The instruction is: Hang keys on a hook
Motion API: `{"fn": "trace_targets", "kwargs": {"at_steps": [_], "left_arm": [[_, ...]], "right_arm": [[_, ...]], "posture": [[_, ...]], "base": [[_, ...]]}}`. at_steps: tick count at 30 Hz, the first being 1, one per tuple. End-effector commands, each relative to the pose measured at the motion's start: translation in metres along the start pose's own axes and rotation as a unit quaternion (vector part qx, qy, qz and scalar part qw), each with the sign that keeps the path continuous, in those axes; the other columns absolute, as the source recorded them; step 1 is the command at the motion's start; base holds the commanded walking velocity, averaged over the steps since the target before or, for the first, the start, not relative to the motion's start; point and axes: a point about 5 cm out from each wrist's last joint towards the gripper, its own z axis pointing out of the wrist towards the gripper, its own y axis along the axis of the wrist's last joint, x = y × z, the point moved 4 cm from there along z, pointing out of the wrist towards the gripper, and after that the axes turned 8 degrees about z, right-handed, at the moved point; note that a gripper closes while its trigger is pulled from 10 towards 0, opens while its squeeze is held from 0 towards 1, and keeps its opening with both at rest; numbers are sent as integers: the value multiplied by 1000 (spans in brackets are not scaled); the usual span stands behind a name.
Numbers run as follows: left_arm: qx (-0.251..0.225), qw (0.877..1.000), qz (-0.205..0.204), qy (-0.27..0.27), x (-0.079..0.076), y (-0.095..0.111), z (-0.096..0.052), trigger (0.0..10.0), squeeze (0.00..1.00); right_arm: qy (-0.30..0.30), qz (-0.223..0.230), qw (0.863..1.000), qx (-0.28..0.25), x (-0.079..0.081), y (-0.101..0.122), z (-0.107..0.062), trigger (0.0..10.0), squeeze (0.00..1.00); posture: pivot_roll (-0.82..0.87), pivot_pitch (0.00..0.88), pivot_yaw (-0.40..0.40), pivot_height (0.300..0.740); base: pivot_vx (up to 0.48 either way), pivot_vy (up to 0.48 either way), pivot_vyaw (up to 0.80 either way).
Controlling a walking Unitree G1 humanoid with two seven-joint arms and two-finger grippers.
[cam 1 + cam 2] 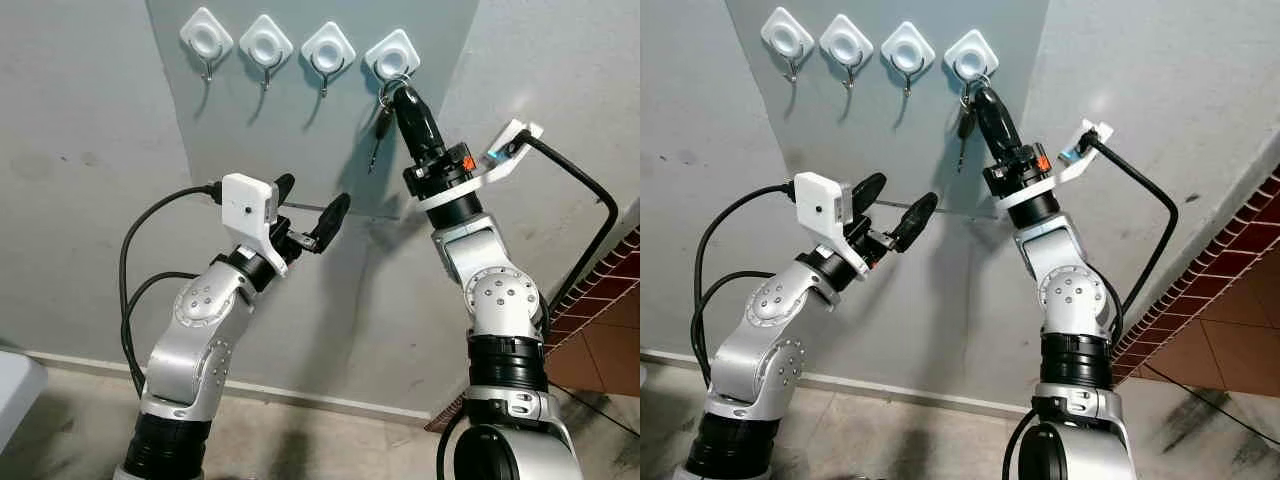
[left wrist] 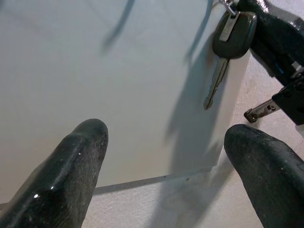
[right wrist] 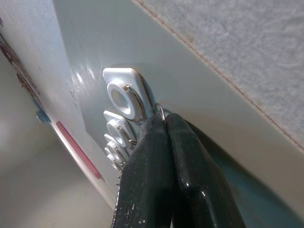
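A dark-headed key point(image 1: 383, 126) dangles on its metal ring just under the rightmost white hook point(image 1: 392, 54) of a row on the grey wall panel point(image 1: 320, 150). My right gripper point(image 1: 403, 95) is raised to that hook and shut on the key ring point(image 3: 160, 112), its fingertips point(image 3: 164, 121) pressed together right beside the hook's wire. Whether the ring sits over the wire I cannot tell. My left gripper point(image 1: 312, 195) hovers open lower down and to the left, holding nothing; in its wrist view the key point(image 2: 232, 38) hangs beyond its fingers point(image 2: 80, 156).
Three more white hooks point(image 1: 265, 42) are bare to the left on the panel. The rough grey wall is close ahead. Red-brown tiles point(image 1: 610, 330) run along the right. Black cables point(image 1: 590, 190) loop off both wrists.
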Motion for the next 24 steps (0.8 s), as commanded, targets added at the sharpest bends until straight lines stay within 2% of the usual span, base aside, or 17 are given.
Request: {"fn": "trace_targets", "kwargs": {"at_steps": [1, 6, 7, 8, 9, 12, 14, 17, 19, 21, 24], "left_arm": [[-7, 1000, 1, 2, 0, 5, 1, 10000, 0], [-8, 1000, -1, 3, 0, 5, 1, 10000, 0], [-8, 1000, -2, 3, 1, 5, 1, 10000, 0], [-8, 1000, -2, 3, 1, 6, 1, 10000, 0], [-8, 1000, -3, 4, 1, 6, 1, 10000, 0], [-8, 1000, -4, 5, 1, 6, 1, 10000, 0], [-6, 1000, -7, 9, 2, 4, 1, 10000, 0], [-2, 1000, -8, 15, 3, 1, 0, 10000, 0], [2, 999, -13, 30, 7, -3, -1, 10000, 0], [9, 999, -16, 44, 10, -9, -3, 10000, 0], [27, 998, -17, 60, 14, -21, -6, 10000, 0]], "right_arm": [[-6, 5, 1000, 0, -2, 0, -1, 10000, 0], [-16, 4, 1000, 16, -6, -7, -5, 10000, 0], [-14, -2, 1000, 21, -6, -9, -6, 10000, 525], [-13, -3, 1000, 22, -6, -9, -6, 10000, 525], [-3, 3, 1000, 22, -4, -10, -8, 10000, 1000], [2, -3, 1000, 28, -3, -12, -9, 10000, 1000], [-10, -68, 996, 52, -7, -20, -14, 10000, 1000], [-19, -97, 993, 68, -10, -25, -17, 10000, 1000], [-42, -157, 983, 89, -19, -31, -24, 10000, 1000], [-68, -198, 972, 102, -28, -35, -31, 10000, 1000], [-86, -202, 970, 109, -36, -39, -40, 10000, 1000]], "posture": [[62, 64, -28, 740], [58, 69, -28, 740], [57, 70, -28, 740], [57, 70, -28, 740], [57, 70, -29, 740], [58, 70, -30, 740], [59, 70, -32, 740], [58, 70, -33, 740], [56, 68, -34, 740], [54, 67, -34, 740], [49, 63, -33, 740]], "base": [[0, 0, 0], [0, 0, 0], [0, 0, 0], [0, 0, 0], [0, 0, 0], [0, 0, 0], [0, 0, 0], [0, 0, 0], [0, 0, 0], [0, 0, 0], [0, 0, 0]]}}
